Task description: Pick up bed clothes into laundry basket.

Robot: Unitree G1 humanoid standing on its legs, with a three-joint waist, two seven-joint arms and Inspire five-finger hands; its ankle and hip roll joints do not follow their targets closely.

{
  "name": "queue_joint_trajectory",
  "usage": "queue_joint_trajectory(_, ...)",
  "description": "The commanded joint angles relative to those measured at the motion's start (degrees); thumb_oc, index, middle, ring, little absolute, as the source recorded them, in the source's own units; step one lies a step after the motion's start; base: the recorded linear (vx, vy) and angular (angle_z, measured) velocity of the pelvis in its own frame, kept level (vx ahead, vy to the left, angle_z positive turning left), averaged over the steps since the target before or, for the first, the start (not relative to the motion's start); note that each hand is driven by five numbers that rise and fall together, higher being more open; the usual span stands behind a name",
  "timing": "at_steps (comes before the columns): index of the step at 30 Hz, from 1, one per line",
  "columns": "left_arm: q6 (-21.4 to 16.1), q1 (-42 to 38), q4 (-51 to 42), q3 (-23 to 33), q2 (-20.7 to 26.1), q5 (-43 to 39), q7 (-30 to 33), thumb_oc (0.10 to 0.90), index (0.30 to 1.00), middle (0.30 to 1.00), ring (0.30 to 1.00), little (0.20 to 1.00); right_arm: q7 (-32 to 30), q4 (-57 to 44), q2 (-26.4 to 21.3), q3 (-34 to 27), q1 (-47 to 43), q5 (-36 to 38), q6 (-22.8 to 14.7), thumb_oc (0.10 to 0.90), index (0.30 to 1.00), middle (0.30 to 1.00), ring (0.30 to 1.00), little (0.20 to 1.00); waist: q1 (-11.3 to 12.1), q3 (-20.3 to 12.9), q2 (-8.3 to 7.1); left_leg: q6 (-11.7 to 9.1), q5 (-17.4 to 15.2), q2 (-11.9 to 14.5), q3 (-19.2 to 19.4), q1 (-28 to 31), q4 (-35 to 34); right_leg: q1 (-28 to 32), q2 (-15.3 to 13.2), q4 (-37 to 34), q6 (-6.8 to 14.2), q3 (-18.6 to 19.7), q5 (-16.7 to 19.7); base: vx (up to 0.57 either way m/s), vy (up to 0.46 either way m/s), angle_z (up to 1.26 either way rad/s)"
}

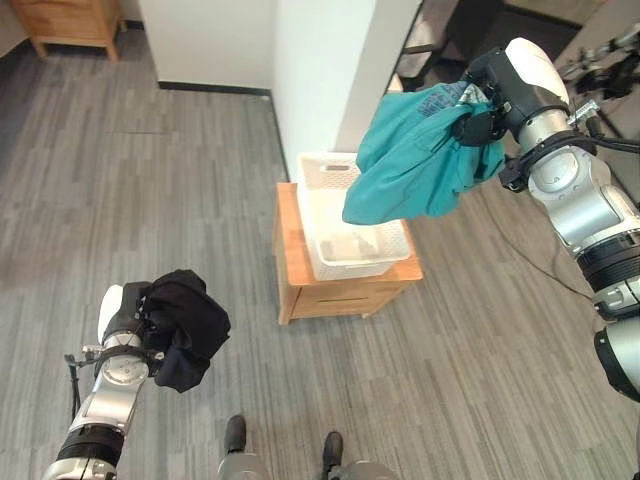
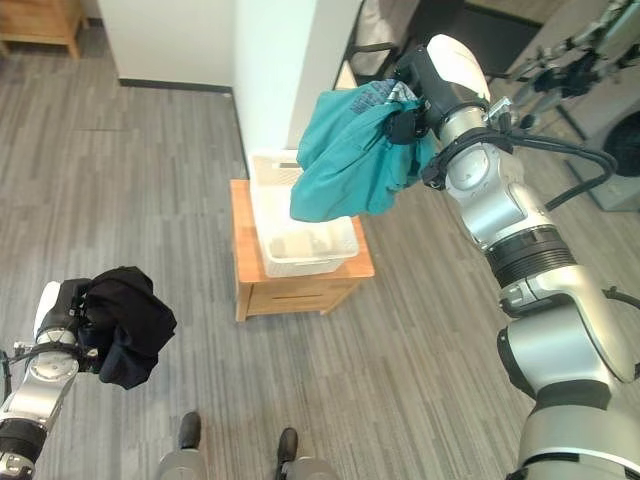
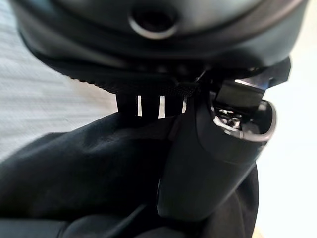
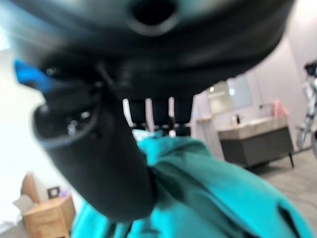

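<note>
We look down on a room with a grey wood-plank floor and a white wall corner ahead. Against that corner stands a low wooden bench, more a small cabinet, and a white laundry basket sits on its top, reaching from the back edge almost to the front edge.

Our right hand is raised high, fingers and thumb curled round a teal garment. The cloth hangs in loose folds, its lower end dangling above the basket's back right corner and not touching it.

Our left hand is low and well apart from the bench, fingers clamped on a bunched black garment.

Neither piece is in the basket yet. The risk, as we judge it, is that the teal cloth hangs off to the right side of the basket; let go here, it could drape over the rim or slide onto the floor. The black bundle has still further to travel.
</note>
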Motion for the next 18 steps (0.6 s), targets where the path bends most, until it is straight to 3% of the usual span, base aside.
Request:
queue_joint_trajectory(1,-5.3,-1.9,-4.9,-0.9,5.1,-0.4,3.5,0.4,0.3,0.3,0.3,0.3,-4.4,2.5,-3.5,2.0,-8.5,0.0,-1.3,0.4,0.3,0.3,0.3,0.3,2.1,-8.6,-2.25,-1.6,-8.4,-3.7,2.7,4.4,0.0,-3.6,-1.4,-2.3,0.2,0.0,6.3,0.14,-0.069,0.93)
queue_joint_trajectory(11,-5.7,1.4,-5.7,-0.5,2.4,0.1,3.4,0.4,0.3,0.3,0.3,0.3,-4.2,5.3,-2.7,4.4,-11.1,0.4,-1.9,0.4,0.3,0.3,0.3,0.3,3.4,-8.6,-0.09,-2.5,-7.8,-2.9,1.4,2.3,0.0,-3.5,-0.9,-3.3,-0.9,-2.6,5.5,0.09,-0.059,0.22)
queue_joint_trajectory(18,-6.0,1.6,-6.7,-0.7,1.8,-0.1,3.6,0.4,0.3,0.3,0.3,0.3,-4.8,4.2,-2.6,4.2,-10.2,0.6,-1.9,0.4,0.3,0.3,0.3,0.3,3.8,-6.5,1.45,-3.0,-6.3,-2.6,0.1,-0.8,0.0,-5.4,-0.4,-3.3,-1.5,-3.5,5.3,0.01,-0.049,0.07)
